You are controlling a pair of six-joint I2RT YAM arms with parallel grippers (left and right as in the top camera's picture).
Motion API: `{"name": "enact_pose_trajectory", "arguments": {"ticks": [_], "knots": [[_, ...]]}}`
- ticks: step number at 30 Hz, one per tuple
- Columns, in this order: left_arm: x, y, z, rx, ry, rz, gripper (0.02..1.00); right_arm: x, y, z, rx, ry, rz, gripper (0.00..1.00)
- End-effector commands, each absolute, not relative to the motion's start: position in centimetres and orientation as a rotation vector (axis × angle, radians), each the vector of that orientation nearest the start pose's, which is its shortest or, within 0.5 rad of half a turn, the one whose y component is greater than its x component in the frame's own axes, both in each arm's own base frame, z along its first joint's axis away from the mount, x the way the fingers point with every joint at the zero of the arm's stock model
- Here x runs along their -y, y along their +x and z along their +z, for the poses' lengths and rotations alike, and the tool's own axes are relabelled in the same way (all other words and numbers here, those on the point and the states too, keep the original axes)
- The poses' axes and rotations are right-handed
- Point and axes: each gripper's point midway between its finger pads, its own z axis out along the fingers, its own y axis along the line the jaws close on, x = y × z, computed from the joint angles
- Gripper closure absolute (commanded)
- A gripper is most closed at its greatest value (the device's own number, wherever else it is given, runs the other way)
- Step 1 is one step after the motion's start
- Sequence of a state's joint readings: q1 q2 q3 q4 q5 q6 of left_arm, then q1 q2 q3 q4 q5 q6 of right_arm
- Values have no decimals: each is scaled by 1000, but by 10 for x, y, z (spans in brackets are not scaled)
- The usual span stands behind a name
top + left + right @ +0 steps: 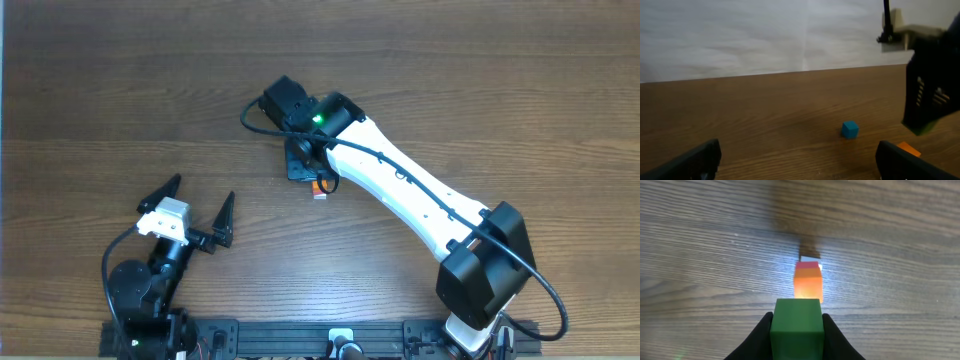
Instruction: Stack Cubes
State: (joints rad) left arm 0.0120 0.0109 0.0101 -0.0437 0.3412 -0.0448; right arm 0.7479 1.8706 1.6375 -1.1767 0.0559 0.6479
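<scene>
Two grippers work over a wooden table (100,100): the right gripper (796,330) is closed tightly around a green cube (796,315) close by an orange cube (808,285), a blue cube (850,129) sits nearby, and the left gripper (203,188) is spread wide, holding nothing.

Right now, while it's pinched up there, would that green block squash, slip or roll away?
Probably stiff: the green cube shows crisp, straight edges while gripped in the right pincer. Likely light, being small beside the pincer's fingers. Flat faces suggest it won't roll, though set off-centre on the orange cube it could tip.
</scene>
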Motion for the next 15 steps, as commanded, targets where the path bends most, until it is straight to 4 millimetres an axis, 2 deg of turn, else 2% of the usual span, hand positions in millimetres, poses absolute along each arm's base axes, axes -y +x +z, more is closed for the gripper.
{"name": "enact_pose_trajectory", "arguments": {"ticks": [1,7,15], "knots": [[58,237,165,-1604,239,-304,20,-249,285,119,-2992,-92,71,989],[58,237,165,-1604,239,-304,20,-250,283,110,-3003,-93,86,989],[58,237,165,-1604,239,-304,20,-251,285,108,-2996,-91,94,989]]}}
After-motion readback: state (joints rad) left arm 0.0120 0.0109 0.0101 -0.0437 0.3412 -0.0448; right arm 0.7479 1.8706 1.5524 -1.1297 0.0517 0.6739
